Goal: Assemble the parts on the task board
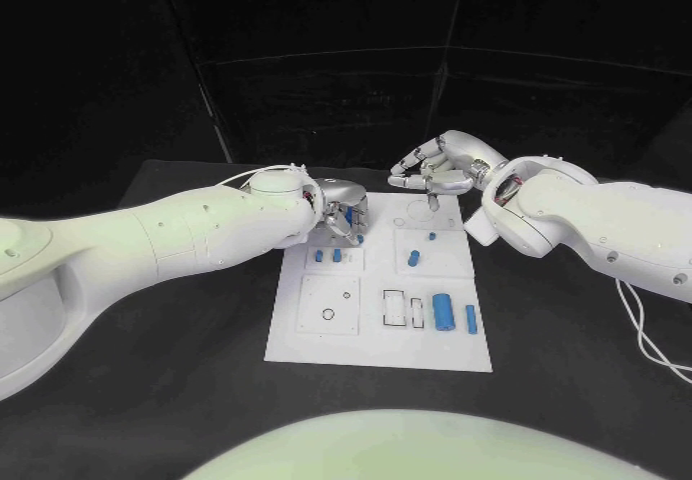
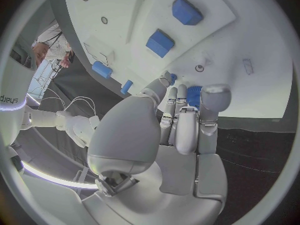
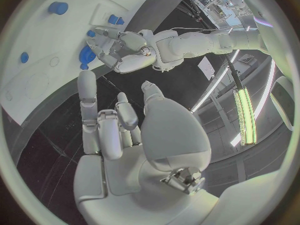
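The white task board (image 1: pixel 378 345) lies in the middle of the table. Several blue parts sit on it: two small ones (image 1: pixel 326 256) at the left, one (image 1: pixel 413 259) in the middle, and two long ones (image 1: pixel 443 312) near the right edge. My left hand (image 1: pixel 339 213) hovers over the board's far left corner beside blue parts, thumb and fingertips apart. My right hand (image 1: pixel 437 166) hangs above the board's far edge, fingers loosely bent, nothing in it. The right wrist view shows the left hand (image 3: pixel 124 49) beside the blue parts (image 3: pixel 87 55).
The board has outlined slots (image 1: pixel 392 306) and round holes (image 1: pixel 329 314) in its near half. Black table (image 1: pixel 173 380) surrounds the board. A cable (image 1: pixel 642 330) trails on the table under my right arm.
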